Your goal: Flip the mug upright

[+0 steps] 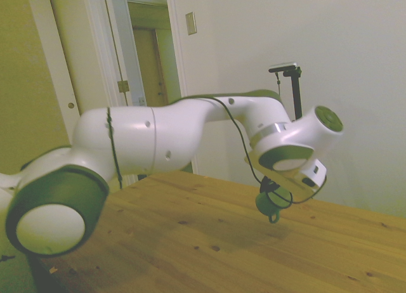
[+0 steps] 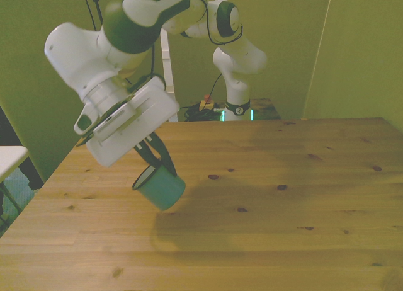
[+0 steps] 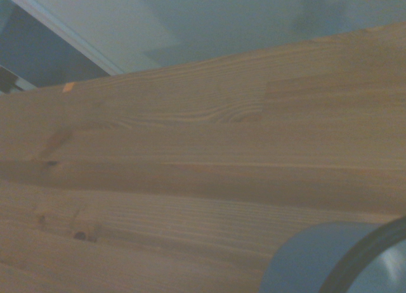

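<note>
Gripper point(image 2: 155, 157): dark fingers point(image 2: 165, 154) pinched on the rim of the mug point(image 2: 160, 186), one finger inside the opening, one outside.

Mug: held in the air above the wooden table point(image 2: 264, 222), clear of the surface. Tilted in the front view, with the rim toward the gripper and the closed base angled down toward the front view's right. Shadow cast on the boards directly beneath and to the front view's right.

Position over the table: nearer the front view's left edge, about midway along its depth.

Side view: mug point(image 1: 267, 204) hanging below the wrist, loop handle point(image 1: 274, 216) at the lowest point, gap visible between handle and table point(image 1: 209, 242).

Wrist view: curved mug wall and dark rim point(image 3: 333, 258) close to the camera, out of focus, with wood grain point(image 3: 177, 166) behind.
</note>
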